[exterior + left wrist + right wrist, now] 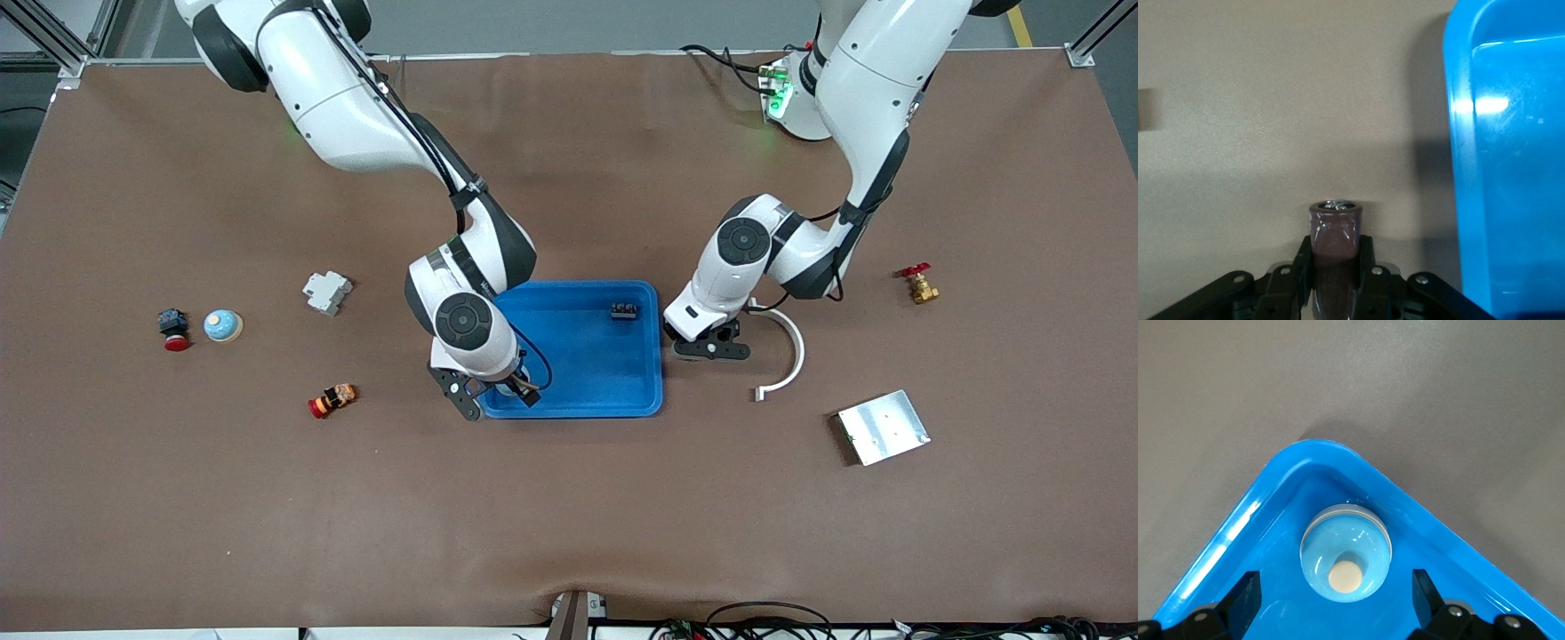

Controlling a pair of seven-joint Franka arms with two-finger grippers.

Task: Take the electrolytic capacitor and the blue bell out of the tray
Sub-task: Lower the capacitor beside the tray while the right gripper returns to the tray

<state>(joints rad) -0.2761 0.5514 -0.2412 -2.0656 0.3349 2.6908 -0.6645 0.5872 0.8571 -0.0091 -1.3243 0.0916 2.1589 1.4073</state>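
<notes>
A light blue bell (1346, 553) with a cream button sits in the corner of the blue tray (1245, 520) nearest the front camera, at the right arm's end. My right gripper (1335, 583) hangs over it, open, one finger on each side and neither touching. In the front view that right gripper (498, 398) covers most of the bell. My left gripper (1335, 250) is shut on a dark brown capacitor (1335, 230) with a silver end. It hovers over bare table beside the tray (1458, 167). In the front view the left gripper (711, 348) hides the capacitor.
A small black part (624, 310) lies in the tray (578, 411). Toward the left arm's end lie a white curved piece (776, 316), a metal plate (883, 428) and a brass valve (918, 284). Toward the right arm's end are a white breaker (327, 292), another blue bell (222, 325), a red button (174, 329) and a red-orange part (332, 399).
</notes>
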